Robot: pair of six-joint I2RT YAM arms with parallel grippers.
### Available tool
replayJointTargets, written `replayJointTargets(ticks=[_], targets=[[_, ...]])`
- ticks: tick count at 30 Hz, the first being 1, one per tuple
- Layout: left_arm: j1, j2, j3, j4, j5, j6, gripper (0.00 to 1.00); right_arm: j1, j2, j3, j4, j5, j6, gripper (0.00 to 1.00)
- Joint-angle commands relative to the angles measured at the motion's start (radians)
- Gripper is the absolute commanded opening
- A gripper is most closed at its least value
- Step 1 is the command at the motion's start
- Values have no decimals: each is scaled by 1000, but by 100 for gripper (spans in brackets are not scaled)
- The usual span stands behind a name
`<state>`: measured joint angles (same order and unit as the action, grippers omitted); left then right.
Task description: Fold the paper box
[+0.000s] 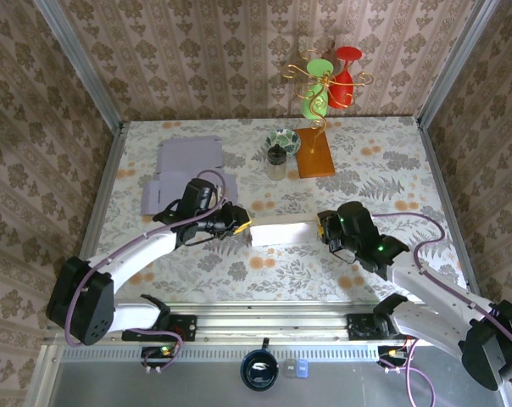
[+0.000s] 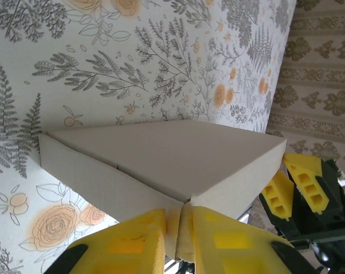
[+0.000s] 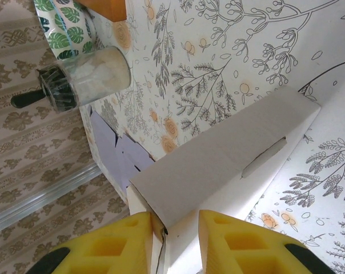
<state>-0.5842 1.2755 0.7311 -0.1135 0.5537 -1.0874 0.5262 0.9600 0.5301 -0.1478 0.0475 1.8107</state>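
Note:
The white paper box (image 1: 281,231) lies across the middle of the table, with a gripper at each end. My left gripper (image 1: 243,222) is at its left end. In the left wrist view the yellow fingers (image 2: 132,242) are shut on a thin flap at the corner of the paper box (image 2: 161,154). At the right end, my right gripper (image 1: 324,229) has its jaws part open around the end wall of the paper box (image 3: 229,154), one finger on each side. A slot is cut along the top edge. The right gripper's yellow fingers (image 2: 292,185) show beyond the box's far end.
A flat purple-grey cardboard sheet (image 1: 184,174) lies at the back left. Behind the box stand a small jar (image 1: 275,161), a patterned bowl (image 1: 283,140) and a wooden base (image 1: 314,153) with a wire rack holding red and green glasses.

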Motion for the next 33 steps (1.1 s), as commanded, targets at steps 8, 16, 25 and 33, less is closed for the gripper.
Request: replayJointTargets(ticks=[8, 16, 25, 33], targets=[[-30, 21, -156, -37, -25, 152, 13, -8, 66, -12, -201, -10, 27, 26], [-72, 15, -158, -115, -100, 265, 9, -7, 75, -6, -304, -25, 51, 20], [-132, 35, -124, -176, -190, 377, 6, -11, 129, 14, -313, -61, 50, 15], [-161, 38, -107, -217, -248, 428, 5, -23, 121, 41, -327, -63, 21, 14]])
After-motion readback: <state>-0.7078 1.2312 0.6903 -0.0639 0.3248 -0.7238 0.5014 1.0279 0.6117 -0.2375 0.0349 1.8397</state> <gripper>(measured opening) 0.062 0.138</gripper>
